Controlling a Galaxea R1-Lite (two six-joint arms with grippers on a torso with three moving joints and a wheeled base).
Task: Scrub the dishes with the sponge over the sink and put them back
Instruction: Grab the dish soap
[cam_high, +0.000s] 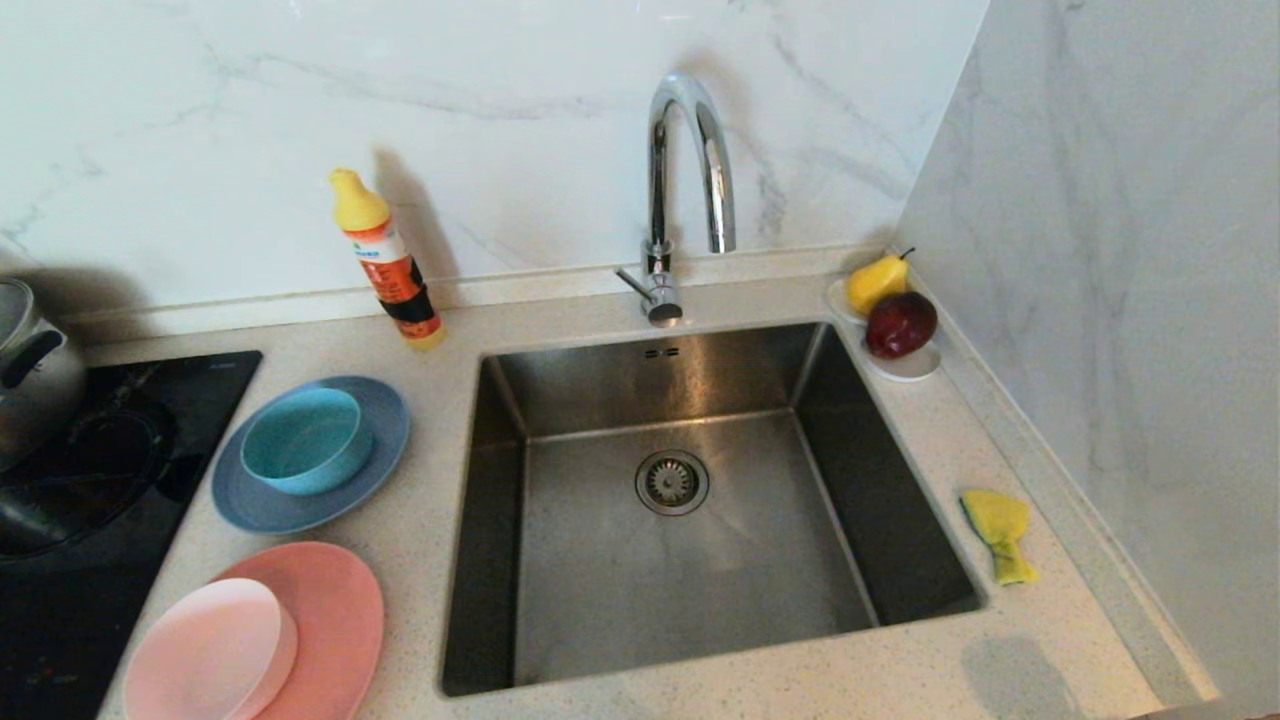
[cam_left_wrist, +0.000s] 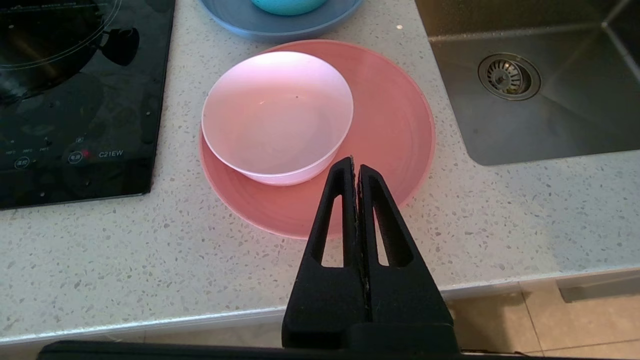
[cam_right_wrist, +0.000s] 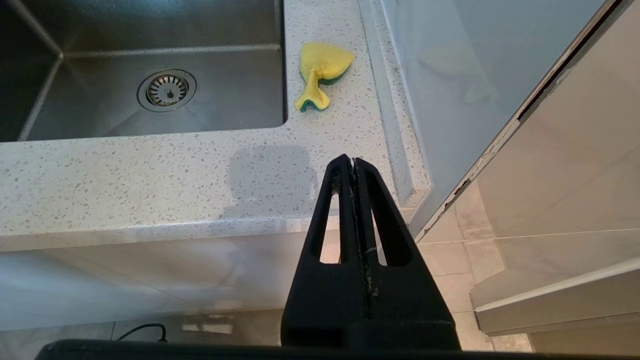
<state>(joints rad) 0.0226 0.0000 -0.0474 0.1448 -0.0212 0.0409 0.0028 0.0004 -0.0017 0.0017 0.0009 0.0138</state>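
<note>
On the counter left of the sink (cam_high: 500, 520) a teal bowl (cam_high: 305, 440) sits on a grey-blue plate (cam_high: 385, 435). Nearer the front a pale pink bowl (cam_high: 205, 650) (cam_left_wrist: 275, 115) rests on a salmon-pink plate (cam_high: 345, 610) (cam_left_wrist: 390, 125). The yellow sponge (cam_high: 998, 530) (cam_right_wrist: 320, 70), pinched at its middle, lies on the counter right of the sink. My left gripper (cam_left_wrist: 356, 162) hangs shut and empty above the counter's front edge, near the pink plate. Shut and empty too, my right gripper (cam_right_wrist: 352, 161) hovers over the front right corner, short of the sponge. Neither gripper shows in the head view.
A chrome gooseneck tap (cam_high: 680, 200) rises behind the sink. An orange bottle with a yellow cap (cam_high: 385, 260) stands at the back. A white saucer with a pear and another with a red fruit (cam_high: 895, 310) sit back right. A black hob (cam_high: 90, 500) and steel pot (cam_high: 30, 370) lie far left.
</note>
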